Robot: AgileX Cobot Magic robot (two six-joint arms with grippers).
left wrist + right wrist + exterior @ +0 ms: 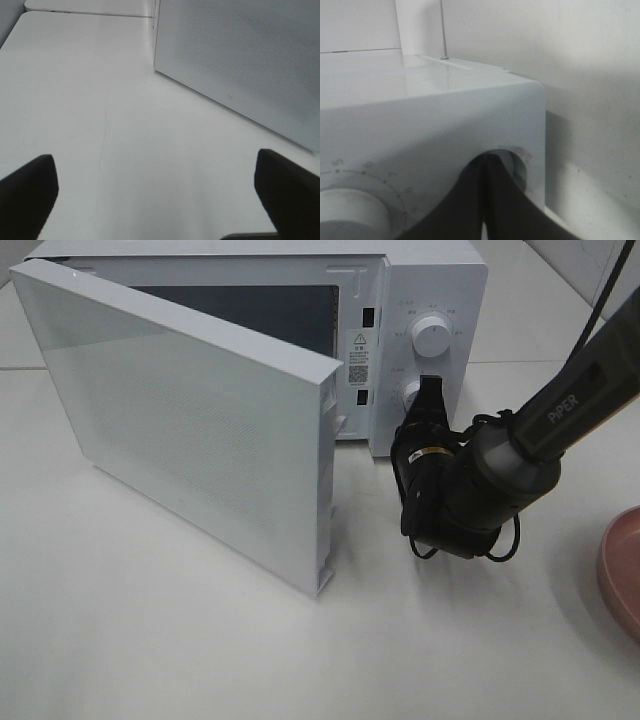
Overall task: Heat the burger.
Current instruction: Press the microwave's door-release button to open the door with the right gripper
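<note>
The burger could not be seen in any view. It may have sat inside the microwave [425,280], behind the open door [180,420], at about 10 o'clock from the right jaws. Those jaws were clenched shut, tips right at the lower knob [411,392]. The left jaws were spread wide over the worktop [100,100], grasping nothing. The right arm [590,390] looked nearer to the microwave. It read "PiPER". A pink plate [625,570] lay at 4 o'clock.

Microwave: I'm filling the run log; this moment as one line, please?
microwave door open | right fingers shut at lower knob | left fingers open above table | burger not in view
</note>
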